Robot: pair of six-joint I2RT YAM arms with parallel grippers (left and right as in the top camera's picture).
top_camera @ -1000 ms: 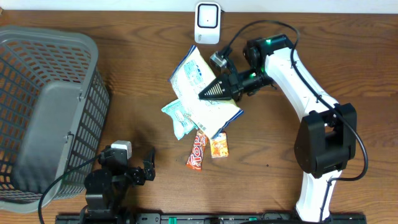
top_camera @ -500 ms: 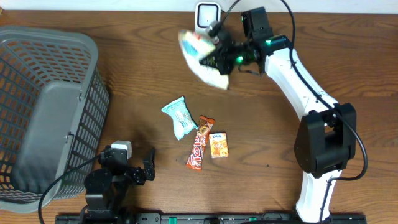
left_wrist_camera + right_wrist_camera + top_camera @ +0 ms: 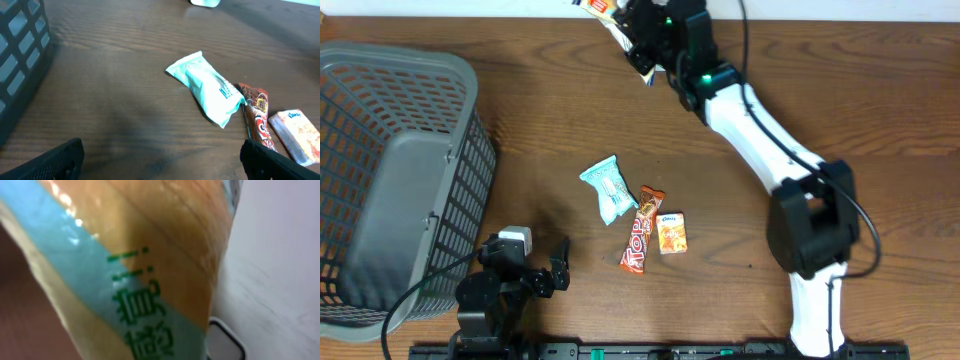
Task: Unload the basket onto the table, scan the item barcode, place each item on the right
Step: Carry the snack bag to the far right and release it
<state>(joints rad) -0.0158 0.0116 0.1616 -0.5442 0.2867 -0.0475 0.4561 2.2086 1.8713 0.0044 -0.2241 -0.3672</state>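
Overhead view is showing the right gripper (image 3: 638,35) clenching the snack bag (image 3: 616,22) at the far edge of the table (image 3: 840,110), with the bag sticking out leftward from the fingers. Right wrist view is filling with its blue-and-tan wrapper (image 3: 125,280). Left gripper (image 3: 560,272) is sitting spread wide and holding nothing, well apart from the bag.

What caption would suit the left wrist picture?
Teal snack packet, red-brown snack bar and orange packet lying on a wooden table.

Basket (image 3: 470,170) walls left side, snack cluster (image 3: 640,232) mid-table, bare table (image 3: 540,120) between.
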